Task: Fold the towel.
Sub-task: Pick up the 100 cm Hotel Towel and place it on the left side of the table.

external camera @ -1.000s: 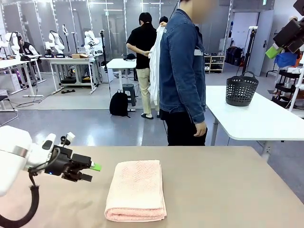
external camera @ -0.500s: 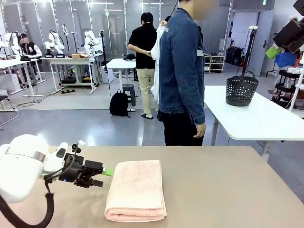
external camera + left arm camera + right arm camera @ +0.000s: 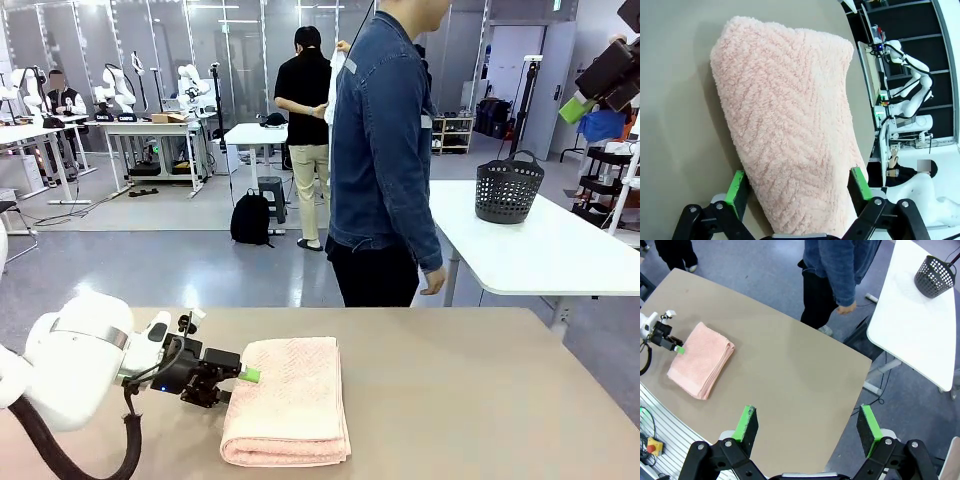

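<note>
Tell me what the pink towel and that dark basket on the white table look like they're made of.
The towel looks like soft terry cloth: fuzzy looped pile in a herringbone weave. The basket looks like matte dark plastic, with rows of holes in its rigid wall, though painted metal can't be ruled out.

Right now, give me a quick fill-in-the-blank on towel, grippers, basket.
1. The left gripper has the folded towel between its ____ pads.
2. The dark basket stands on the ____ table beside the person.
3. The right gripper hangs high over the table with its jaws ____.
4. The towel lies on the ____ table.

Missing: green; white; open; tan
</note>
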You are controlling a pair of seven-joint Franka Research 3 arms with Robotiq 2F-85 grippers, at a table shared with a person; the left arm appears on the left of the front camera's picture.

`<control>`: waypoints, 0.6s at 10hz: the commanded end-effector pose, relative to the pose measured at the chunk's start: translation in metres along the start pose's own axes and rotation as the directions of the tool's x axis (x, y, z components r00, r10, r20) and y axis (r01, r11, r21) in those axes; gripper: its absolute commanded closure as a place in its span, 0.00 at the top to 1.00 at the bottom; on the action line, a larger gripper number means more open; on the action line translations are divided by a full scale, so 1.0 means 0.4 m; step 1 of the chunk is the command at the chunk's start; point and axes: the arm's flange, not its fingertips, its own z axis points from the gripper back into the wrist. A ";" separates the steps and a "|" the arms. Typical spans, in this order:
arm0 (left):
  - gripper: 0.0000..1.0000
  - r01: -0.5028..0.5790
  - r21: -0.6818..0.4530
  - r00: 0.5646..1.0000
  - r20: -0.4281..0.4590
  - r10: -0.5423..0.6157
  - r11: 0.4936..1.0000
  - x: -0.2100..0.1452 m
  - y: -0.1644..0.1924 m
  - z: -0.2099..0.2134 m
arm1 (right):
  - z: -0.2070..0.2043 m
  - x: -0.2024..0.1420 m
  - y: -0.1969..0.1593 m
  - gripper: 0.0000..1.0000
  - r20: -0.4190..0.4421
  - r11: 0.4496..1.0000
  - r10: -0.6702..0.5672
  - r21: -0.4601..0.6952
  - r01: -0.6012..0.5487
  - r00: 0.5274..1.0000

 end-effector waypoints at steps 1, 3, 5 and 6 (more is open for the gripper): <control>0.89 -0.030 -0.045 1.000 -0.001 0.030 0.999 0.015 -0.007 -0.027 | -0.002 -0.003 0.000 1.00 0.000 1.000 -0.004 0.002 0.004 1.000; 0.29 -0.030 -0.052 0.999 0.011 0.031 0.998 0.020 -0.012 -0.025 | -0.002 -0.003 0.000 1.00 0.000 1.000 -0.004 0.002 0.004 1.000; 0.00 -0.043 -0.046 0.999 0.008 0.044 0.998 0.026 -0.004 -0.012 | -0.002 -0.003 0.000 1.00 0.000 1.000 -0.004 0.002 0.004 1.000; 0.00 -0.035 -0.044 0.999 0.016 0.036 0.998 0.029 -0.006 -0.004 | -0.002 -0.003 0.000 1.00 0.000 1.000 -0.004 0.002 0.004 1.000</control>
